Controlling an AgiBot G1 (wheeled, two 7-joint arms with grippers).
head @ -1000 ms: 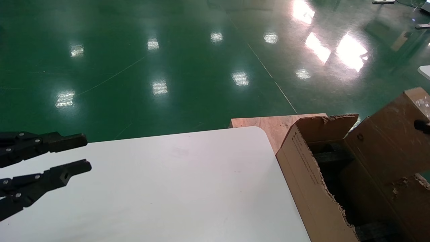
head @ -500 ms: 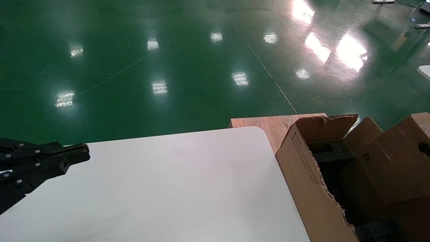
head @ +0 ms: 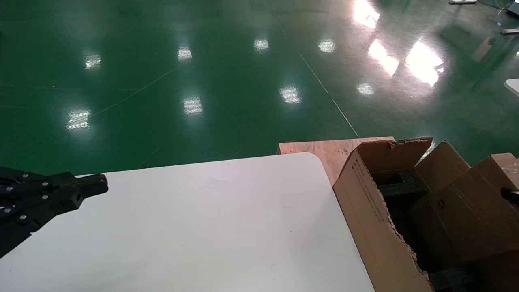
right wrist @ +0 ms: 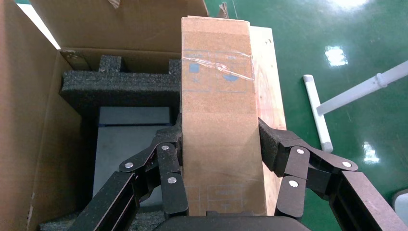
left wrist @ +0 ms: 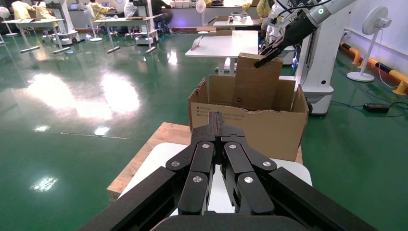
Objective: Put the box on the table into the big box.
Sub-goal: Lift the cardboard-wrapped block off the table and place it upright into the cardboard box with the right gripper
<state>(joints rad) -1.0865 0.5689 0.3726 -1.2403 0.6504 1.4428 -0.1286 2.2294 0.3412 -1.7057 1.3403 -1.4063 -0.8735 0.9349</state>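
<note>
Right gripper (right wrist: 219,159) clamps the box (right wrist: 219,120) across its narrow width, pads on both long side faces, so it holds the box firmly. The box's long axis runs straight out from the wrist, taped face toward the wrist camera. In the head view the box (head: 472,211) hangs tilted over the open top of the big box (head: 373,227), lower end already down between the carton walls. The left wrist view shows it poking up above the rim of the big box (left wrist: 250,125), with the right gripper (left wrist: 270,52) at its top corner. Key relation: the box sits directly above the carton cavity, black foam blocks (right wrist: 120,86) and a grey tray (right wrist: 130,139) just beyond and beside it, so the drop path looks like straight down along its long axis; likely snag is the foam edge. Left gripper (head: 91,187) is parked over the near-left part of the table (head: 211,227), fingers pressed together, holding nothing, well apart from the carton. A wooden board (head: 320,148) lies behind the table corner under the carton.
</note>
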